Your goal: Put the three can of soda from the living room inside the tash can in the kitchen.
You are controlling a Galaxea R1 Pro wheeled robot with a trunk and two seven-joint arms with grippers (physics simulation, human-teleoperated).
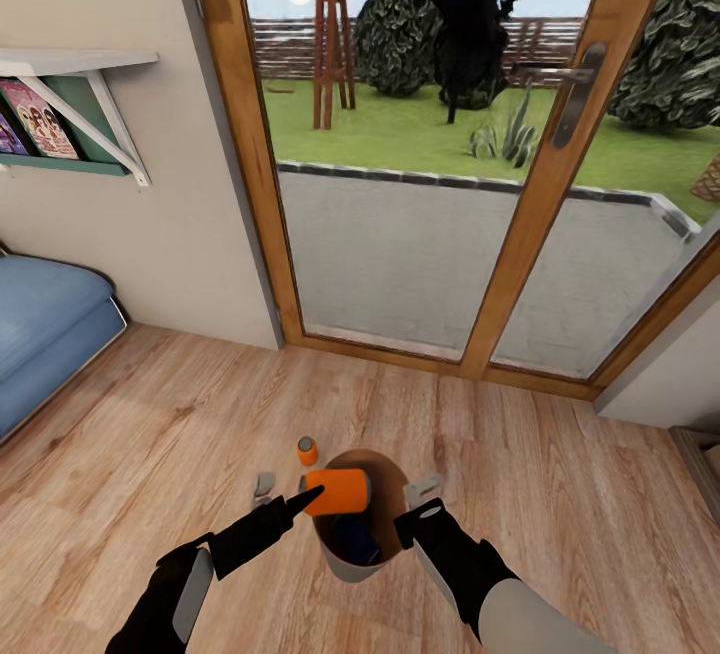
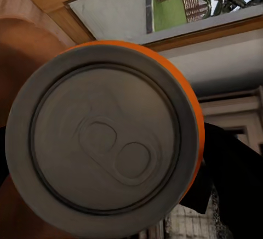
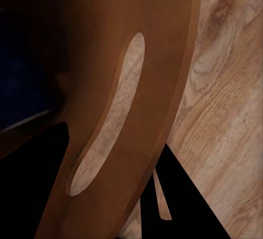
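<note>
My left gripper (image 1: 297, 496) is shut on an orange can of soda (image 1: 338, 491), which lies sideways just over the rim of the trash can (image 1: 345, 566). That can's silvery top (image 2: 104, 140) faces the left wrist camera, with a black finger (image 2: 230, 168) beside it. A dark blue can (image 1: 354, 539) lies inside the bin. Another orange can (image 1: 307, 450) stands on the floor just beyond the bin. My right gripper (image 1: 422, 506) is shut on the bin's rim; the right wrist view shows the brown-orange inner wall (image 3: 137, 41) with its handle slot.
Wood-framed glass garden doors (image 1: 400, 234) stand straight ahead, with lawn outside. A blue sofa (image 1: 45, 324) sits at the left under a wall shelf (image 1: 70, 64) with books. Wood floor (image 1: 560, 494) surrounds the bin.
</note>
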